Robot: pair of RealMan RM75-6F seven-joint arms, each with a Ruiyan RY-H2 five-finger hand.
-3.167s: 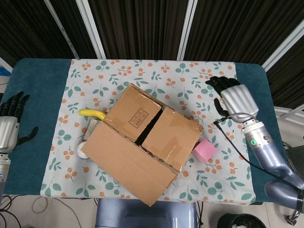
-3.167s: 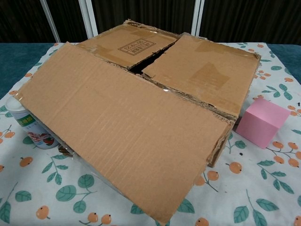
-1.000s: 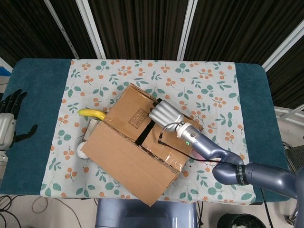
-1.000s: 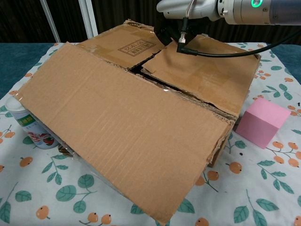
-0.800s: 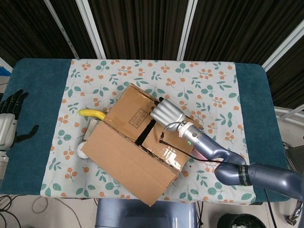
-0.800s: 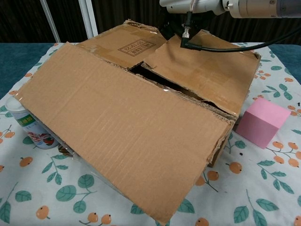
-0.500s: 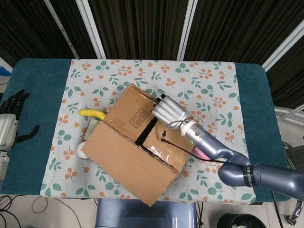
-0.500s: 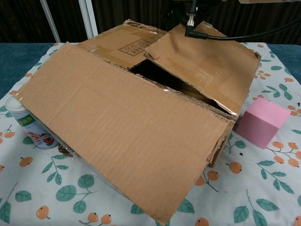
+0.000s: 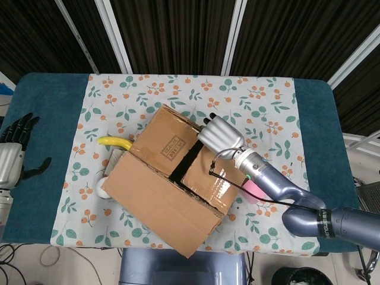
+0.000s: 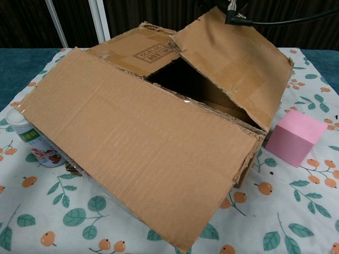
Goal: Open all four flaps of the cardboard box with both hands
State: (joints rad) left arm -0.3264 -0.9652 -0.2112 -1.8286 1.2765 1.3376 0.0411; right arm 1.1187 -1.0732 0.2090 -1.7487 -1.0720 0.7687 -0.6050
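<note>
Cardboard flap (image 10: 233, 63) is tilting up, right hand (image 9: 221, 135) gripping its free edge, fingers curling under; left hand (image 9: 13, 155) is idling open, well apart.

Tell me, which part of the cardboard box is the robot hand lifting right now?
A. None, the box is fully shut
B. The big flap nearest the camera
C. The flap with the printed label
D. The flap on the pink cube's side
D: the right robot hand is at the free edge of the flap on the pink cube's side, which tilts up over a dark opening, while the labelled flap lies flat.
</note>
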